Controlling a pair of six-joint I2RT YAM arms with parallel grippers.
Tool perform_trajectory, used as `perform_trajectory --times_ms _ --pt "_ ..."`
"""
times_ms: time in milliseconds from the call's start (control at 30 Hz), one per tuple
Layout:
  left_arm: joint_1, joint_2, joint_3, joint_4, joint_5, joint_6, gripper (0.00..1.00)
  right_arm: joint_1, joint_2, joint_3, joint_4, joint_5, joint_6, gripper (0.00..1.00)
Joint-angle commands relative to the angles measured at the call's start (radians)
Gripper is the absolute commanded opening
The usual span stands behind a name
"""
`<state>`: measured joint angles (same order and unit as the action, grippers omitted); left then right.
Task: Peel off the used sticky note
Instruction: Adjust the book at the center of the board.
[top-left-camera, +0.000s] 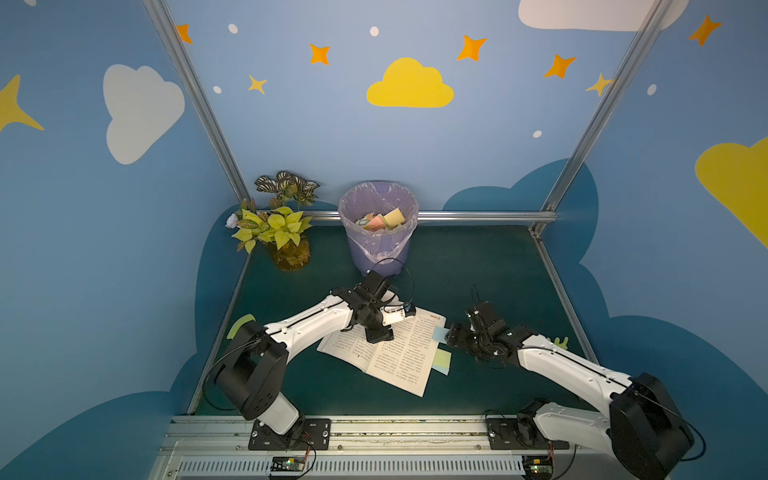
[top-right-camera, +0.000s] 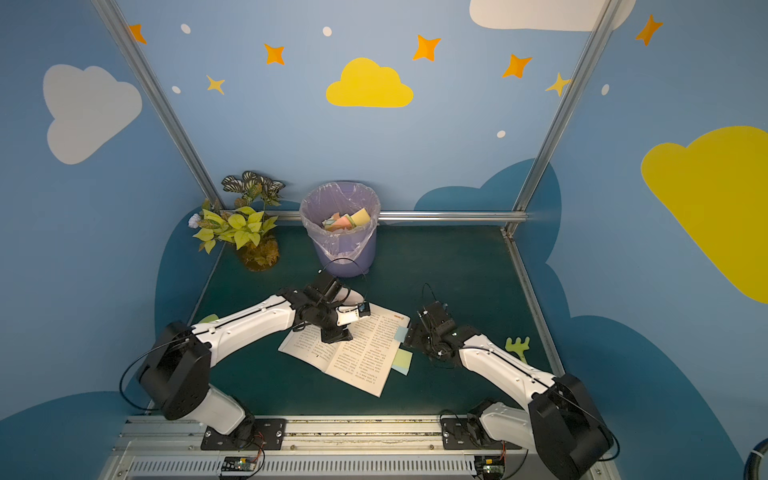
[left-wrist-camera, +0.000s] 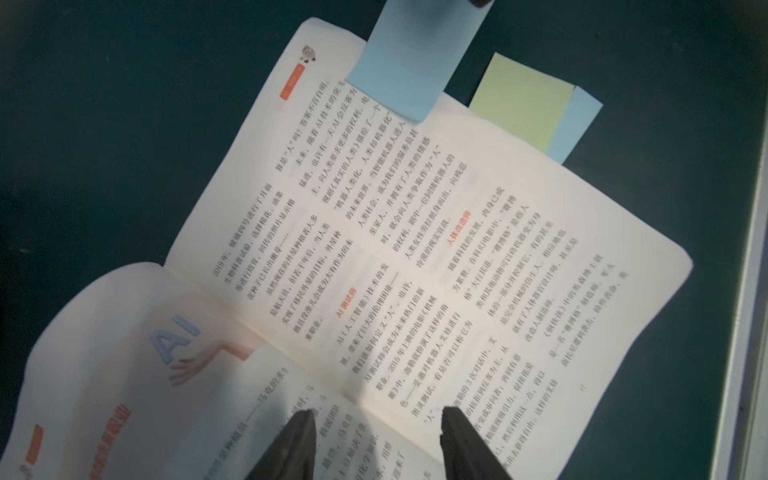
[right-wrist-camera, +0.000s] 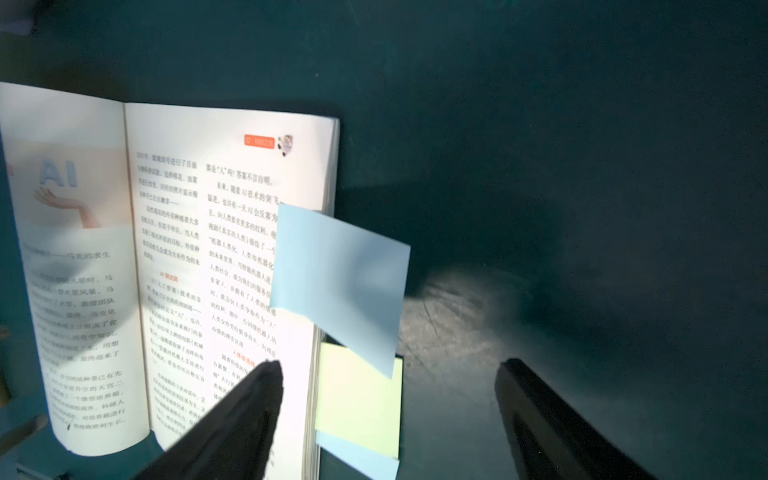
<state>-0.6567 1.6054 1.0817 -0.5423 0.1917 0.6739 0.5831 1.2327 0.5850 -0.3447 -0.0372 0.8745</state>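
One blue sticky note hangs over the outer edge of the right page of the open book, just ahead of the right gripper, whose jaws stand wide and empty. The left gripper, half open and holding nothing, seems to press the pages near the spine. I would close only on the free flap and pull slowly, low and outward, so the page does not tear.

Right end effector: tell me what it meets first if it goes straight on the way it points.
Most likely the blue sticky note sticking out from the open book; it lies just ahead between the open fingers of the right end effector. Depth is unclear.
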Motion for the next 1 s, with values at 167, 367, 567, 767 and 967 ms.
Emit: perform_trajectory --times_ms 167,367,567,767,967 --pt "-0.042 0.196 0.159 0.077 -0.133 0.024 0.51 -0.098 0.191 0.051 0.178 -0.264 -0.144 0.77" --pt "-0.052 0.306 0.216 0.092 -0.238 0.051 0.51 -0.093 0.307 0.125 0.201 -0.324 -0.160 0.76" --pt "-0.026 0.289 0.137 0.086 -0.313 0.056 0.50 -0.081 0.375 0.187 0.204 -0.367 -0.182 0.75" --pt "0.026 0.210 0.015 0.050 -0.329 0.026 0.49 -0.037 0.452 0.276 0.185 -0.381 -0.196 0.76" --pt "0.073 0.121 -0.101 0.048 -0.329 0.025 0.49 -0.045 0.440 0.284 0.167 -0.364 -0.206 0.79"
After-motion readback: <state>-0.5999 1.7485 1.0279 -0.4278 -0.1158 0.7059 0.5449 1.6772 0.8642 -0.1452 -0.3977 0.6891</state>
